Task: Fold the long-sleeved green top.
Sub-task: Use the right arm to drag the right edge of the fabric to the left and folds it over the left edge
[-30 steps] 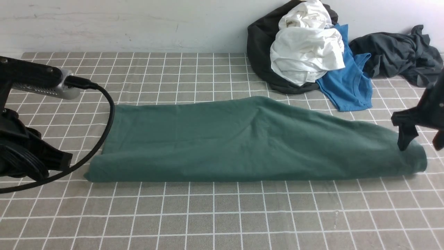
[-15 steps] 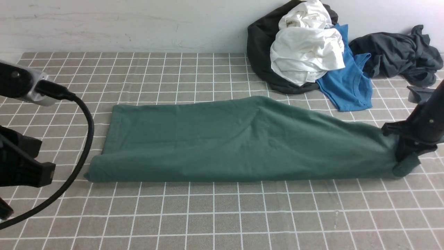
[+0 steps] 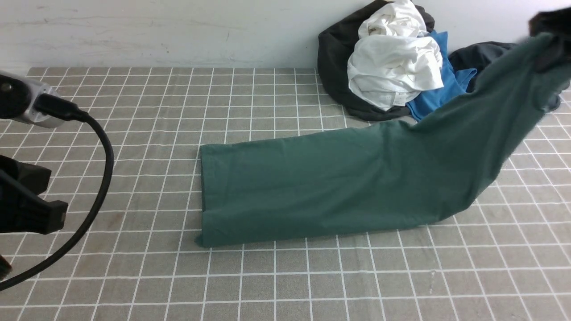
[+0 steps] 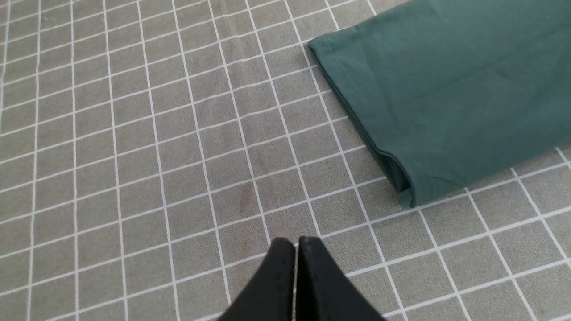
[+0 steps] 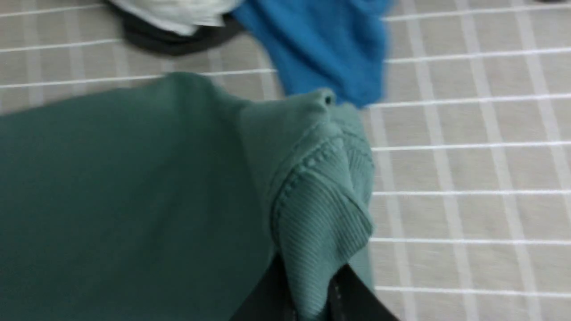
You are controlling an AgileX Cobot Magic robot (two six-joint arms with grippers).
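The green long-sleeved top (image 3: 339,187) is folded into a long band across the middle of the desk (image 3: 285,276). Its left end lies flat on the grey checked cloth, the stitched hem running straight from back to front. From about halfway along, the band leaves the cloth and slopes up to the far right, where its right end hangs in the air in front of the clothes pile.

That raised end is held by the right tool (image 5: 310,290). In the right wrist view its two black fingers are pinched on a bunch of ribbed green fabric, with the rest of the top draping away from them. In the front view the tool is only a dark blur at the top right corner.

The left tool (image 4: 295,267) is closed with nothing in it, its tips pressed together. It hangs over bare checked cloth, well apart from the hem end of the top. The left arm's thick black cable (image 3: 102,178) loops down at the left edge of the front view.

Against the white wall (image 3: 156,31) at the back right sits the pile — a crumpled white garment (image 3: 392,67) on top of a black one (image 3: 334,58). A bright blue T-shirt (image 3: 441,93) spreads out beside them, and a charcoal-grey garment (image 3: 490,62) shows partly behind the raised green fabric.
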